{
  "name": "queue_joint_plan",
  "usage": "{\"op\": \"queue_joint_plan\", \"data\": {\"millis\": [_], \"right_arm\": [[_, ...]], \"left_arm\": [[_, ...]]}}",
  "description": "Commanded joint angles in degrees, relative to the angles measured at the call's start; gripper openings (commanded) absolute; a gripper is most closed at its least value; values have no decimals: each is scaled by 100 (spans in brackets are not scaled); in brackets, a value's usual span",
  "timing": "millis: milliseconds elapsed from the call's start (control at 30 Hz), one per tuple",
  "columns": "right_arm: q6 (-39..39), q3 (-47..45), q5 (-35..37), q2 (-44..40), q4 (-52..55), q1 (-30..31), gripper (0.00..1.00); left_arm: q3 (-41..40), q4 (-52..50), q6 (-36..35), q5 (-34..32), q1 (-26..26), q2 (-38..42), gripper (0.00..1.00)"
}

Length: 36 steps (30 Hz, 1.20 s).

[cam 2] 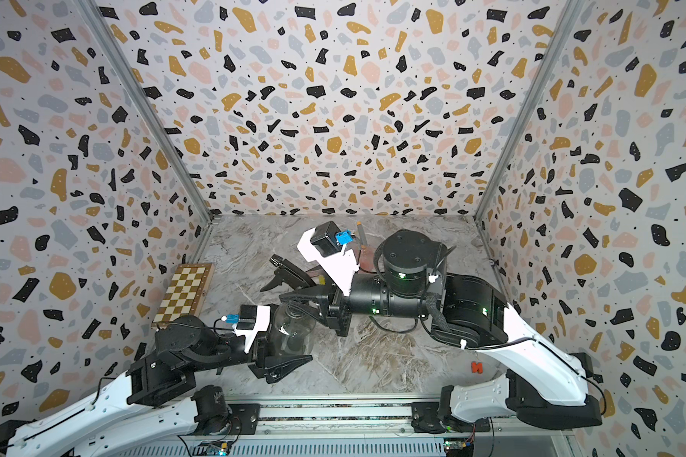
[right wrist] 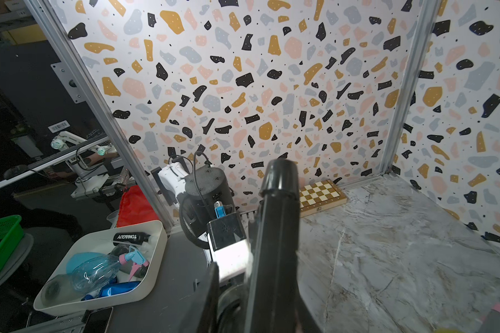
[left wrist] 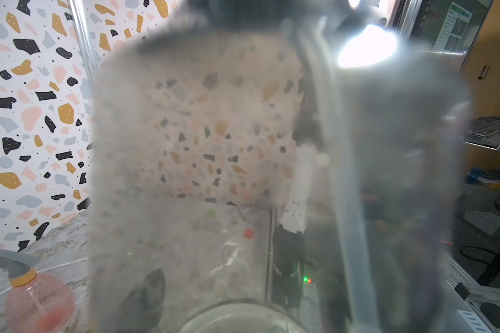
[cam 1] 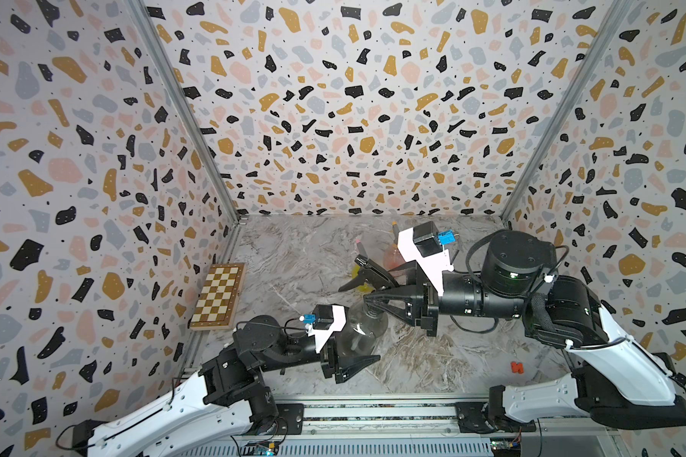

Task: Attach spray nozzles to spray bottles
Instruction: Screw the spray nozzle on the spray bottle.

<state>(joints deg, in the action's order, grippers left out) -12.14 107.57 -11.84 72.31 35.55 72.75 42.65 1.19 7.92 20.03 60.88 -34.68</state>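
Here, black nozzle (cam 1: pixel 373 273) meets grey bottle (cam 1: pixel 367 328), mid-frame.
The left gripper (cam 1: pixel 361 342) clenches the bottle; the right gripper (cam 1: pixel 369 300) pinches the nozzle collar.

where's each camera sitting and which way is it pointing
Top views: high at the front, looking down toward the back wall; left arm, right arm, left gripper holding the smoky grey translucent bottle, right gripper shut on black plastic spray nozzle.
Left wrist: on the left arm, looking through that bottle toward the right arm; own fingers unclear.
Right wrist: on the right arm, looking past the nozzle at the left arm and wooden folding chessboard; own finger shows.
Shared: chessboard, in top views and right wrist.
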Motion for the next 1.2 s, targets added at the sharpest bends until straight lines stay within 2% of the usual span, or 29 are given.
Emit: {"op": "queue_joint_plan", "data": {"millis": [0, 167, 333, 467, 567, 667, 867, 967, 1167], "right_arm": [[-7, -64, -64, -5, 169, 37, 0], [38, 344, 168, 309, 808, 51, 0], [125, 264, 504, 437, 1071, 128, 0], [351, 202, 407, 486, 1148, 216, 0], [333, 169, 639, 596, 1290, 301, 0], [-128, -146, 920, 568, 1062, 308, 0], [-1251, -1344, 1576, 268, 34, 435, 0], [-1571, -1506, 2065, 356, -37, 573, 0], [-2604, -2038, 2486, 541, -392, 649, 0]], "left_arm": [[57, 900, 270, -417, -15, 76, 0], [507, 111, -35, -797, -15, -99, 0], [761, -216, -97, -1256, -11, -223, 0], [929, -433, -199, -1253, -15, -223, 0], [1000, -527, -210, -1359, -17, -154, 0], [920, -372, -195, -1683, -13, -83, 0], [436, 455, -153, -2469, -15, 24, 0], [349, 670, -238, -2723, -15, -86, 0], [372, 763, -341, -3303, -2, -361, 0]]}}
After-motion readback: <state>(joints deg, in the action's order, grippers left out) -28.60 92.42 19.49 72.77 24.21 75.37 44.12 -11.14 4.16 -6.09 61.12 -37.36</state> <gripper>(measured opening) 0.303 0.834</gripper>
